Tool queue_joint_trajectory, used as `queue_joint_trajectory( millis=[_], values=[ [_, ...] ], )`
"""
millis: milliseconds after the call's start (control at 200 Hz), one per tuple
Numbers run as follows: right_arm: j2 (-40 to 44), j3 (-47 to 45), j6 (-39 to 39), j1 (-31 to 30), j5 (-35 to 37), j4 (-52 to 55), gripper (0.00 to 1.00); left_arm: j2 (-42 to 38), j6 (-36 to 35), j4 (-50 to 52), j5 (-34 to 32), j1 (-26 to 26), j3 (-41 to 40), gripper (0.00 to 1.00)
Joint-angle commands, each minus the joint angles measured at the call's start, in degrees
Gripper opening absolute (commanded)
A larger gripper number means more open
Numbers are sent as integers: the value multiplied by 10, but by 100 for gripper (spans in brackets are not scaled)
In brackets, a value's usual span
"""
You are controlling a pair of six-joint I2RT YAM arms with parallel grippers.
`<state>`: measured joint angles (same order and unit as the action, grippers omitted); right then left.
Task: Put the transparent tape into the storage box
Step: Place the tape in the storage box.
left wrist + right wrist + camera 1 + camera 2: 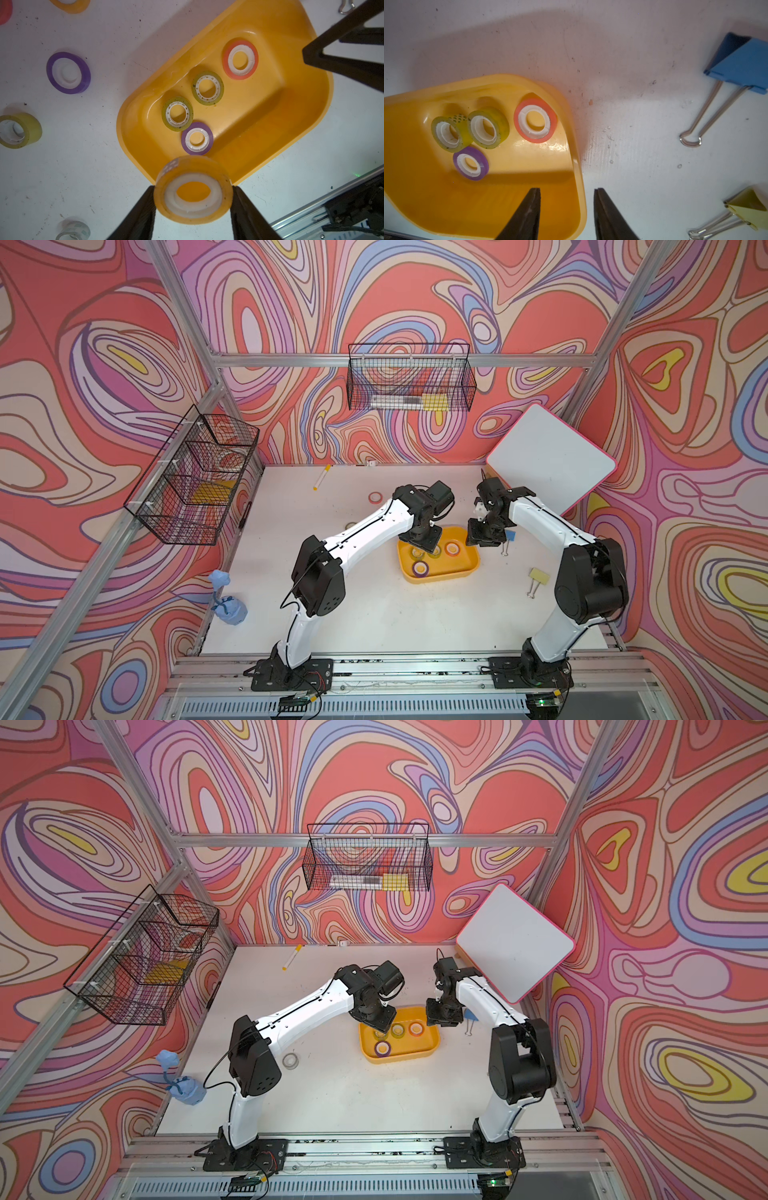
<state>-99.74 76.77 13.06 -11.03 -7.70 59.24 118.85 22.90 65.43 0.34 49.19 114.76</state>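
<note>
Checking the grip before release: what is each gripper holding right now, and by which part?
Left gripper clamps the transparent tape roll across its outer rim; right gripper holds nothing.

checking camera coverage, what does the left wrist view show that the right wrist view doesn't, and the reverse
Left wrist only: the left gripper shut on the transparent tape over the storage box, plus a loose purple roll, a yellow-green roll and a clear roll on the table.
Right wrist only: the blue binder clip's body and a yellow binder clip.
Both: the storage box holding an orange roll, two green rolls and a purple roll.
</note>
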Motion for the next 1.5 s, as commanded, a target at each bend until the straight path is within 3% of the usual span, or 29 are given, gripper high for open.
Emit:
queue_joint_trajectory(
  millis=[0, 601, 1497],
  values=[
    [-10, -8, -9, 7, -7, -10, 44, 23, -6, -14, 6, 15, 5, 56],
    [-2, -31, 8, 34, -44, -33, 41, 95, -2, -63, 17, 55, 8, 55],
    [3, -28, 5, 38, -56, -31, 41, 182, -21, -78, 25, 55, 51, 55]
  ],
)
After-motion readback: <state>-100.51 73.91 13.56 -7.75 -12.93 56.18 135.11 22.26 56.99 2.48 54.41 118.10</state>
